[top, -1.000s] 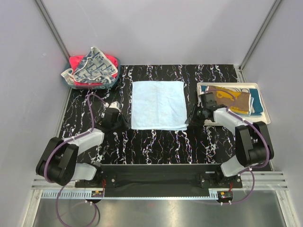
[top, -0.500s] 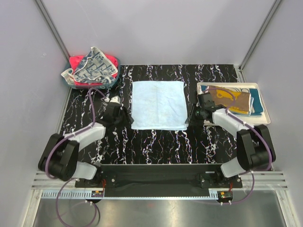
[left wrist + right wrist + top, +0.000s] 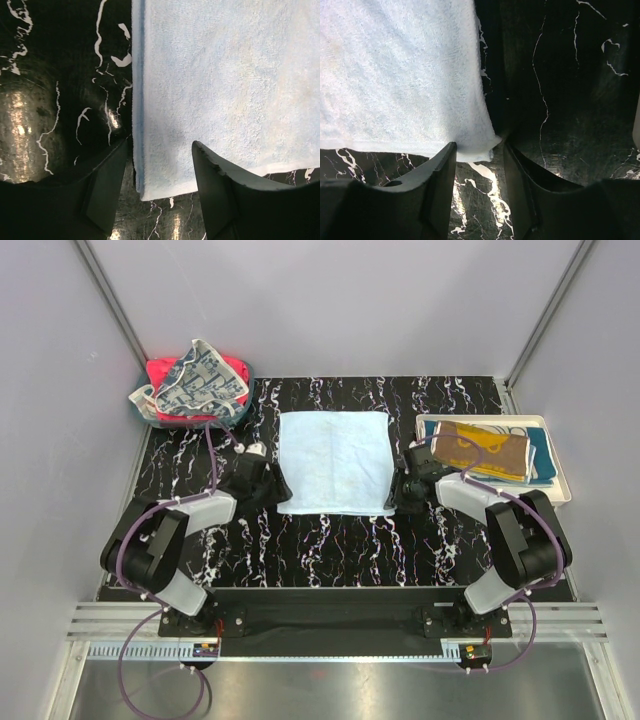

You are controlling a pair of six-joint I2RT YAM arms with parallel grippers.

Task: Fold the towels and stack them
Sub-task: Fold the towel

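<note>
Pale blue terry towel point(image 3: 334, 461), spread flat, squarish, hemmed edges

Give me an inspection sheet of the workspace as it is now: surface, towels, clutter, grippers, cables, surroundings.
Surface: black marbled table, shiny.
Job's things: light blue towel spread flat in the middle; crumpled towels heaped in the bin at far left; folded towels on the tray at right.
Clutter: nothing seen.
Grippers: left gripper open, astride the light blue towel's near left corner; right gripper open at its near right corner.
Cables: purple cables loop along both arms.
Surroundings: grey walls; metal rail at the near edge.
</note>
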